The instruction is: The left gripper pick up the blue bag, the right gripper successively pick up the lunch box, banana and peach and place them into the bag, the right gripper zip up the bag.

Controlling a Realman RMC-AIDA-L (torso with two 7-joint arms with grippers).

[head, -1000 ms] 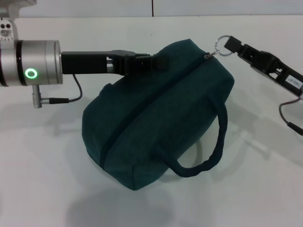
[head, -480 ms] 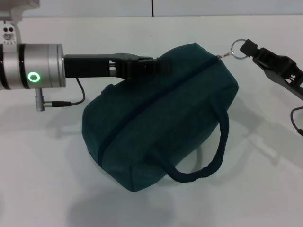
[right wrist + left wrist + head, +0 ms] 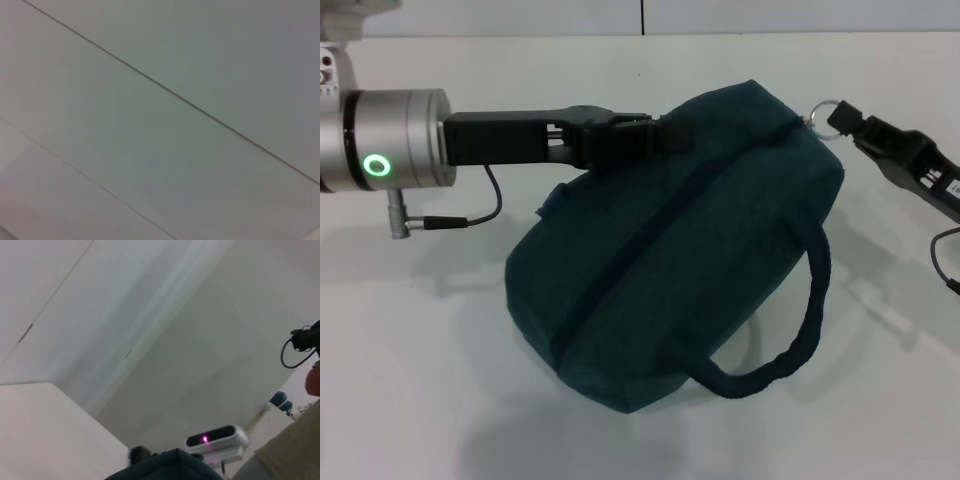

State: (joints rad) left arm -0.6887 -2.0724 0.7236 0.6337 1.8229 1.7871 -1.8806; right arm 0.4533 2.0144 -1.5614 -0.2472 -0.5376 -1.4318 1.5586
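The blue bag (image 3: 670,250) lies tilted on the white table, its zip line running closed from lower left to upper right. My left gripper (image 3: 655,135) reaches in from the left and is shut on the bag's upper left edge. My right gripper (image 3: 855,124) comes in from the right, shut on the metal ring zip pull (image 3: 834,115) at the bag's upper right corner. One loop handle (image 3: 795,335) hangs toward the front right. A corner of the bag (image 3: 165,467) shows in the left wrist view. The lunch box, banana and peach are out of view.
The white table (image 3: 410,380) spreads around the bag. A thin cable (image 3: 480,205) hangs under the left wrist, and another cable (image 3: 945,265) loops under the right arm. The right wrist view shows only a plain pale surface.
The right gripper has drawn the zip ring farther right and slightly down. The bag has shifted right with it, and the left gripper has followed a little to the right.
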